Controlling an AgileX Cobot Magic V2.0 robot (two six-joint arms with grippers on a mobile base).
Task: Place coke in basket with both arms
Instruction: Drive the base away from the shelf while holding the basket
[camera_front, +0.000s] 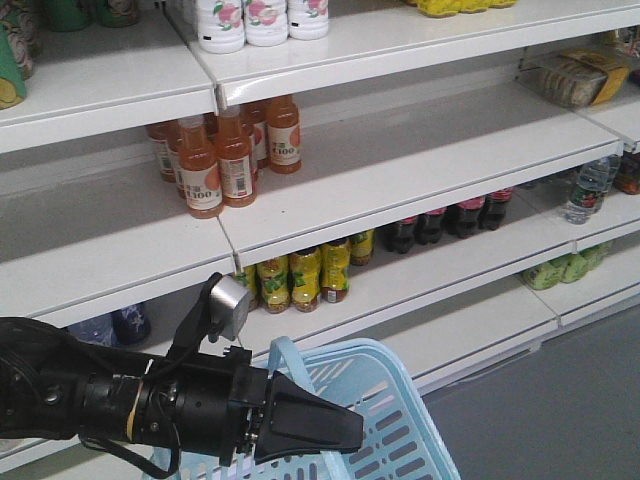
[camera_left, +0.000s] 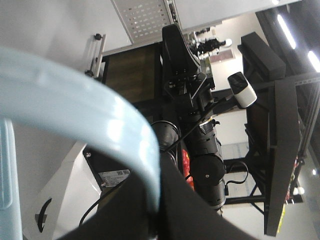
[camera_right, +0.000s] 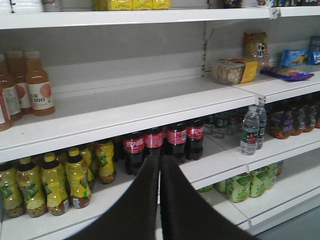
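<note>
The coke (camera_right: 176, 141) stood upright on the low shelf (camera_right: 220, 162), a row of dark bottles dead ahead at 12 o'clock from the right fingers (camera_right: 175, 200). Those fingers were pressed together with nothing between them. The bottles' long axis ran vertical, so a sideways grasp looked fitting once the fingers parted. The left fingers (camera_front: 310, 425) were clamped on the handle (camera_front: 283, 352) of the basket (camera_front: 400, 450), which hung at 7 o'clock from the coke in the front view. The right arm was free and looked nearer to the bottles.
</note>
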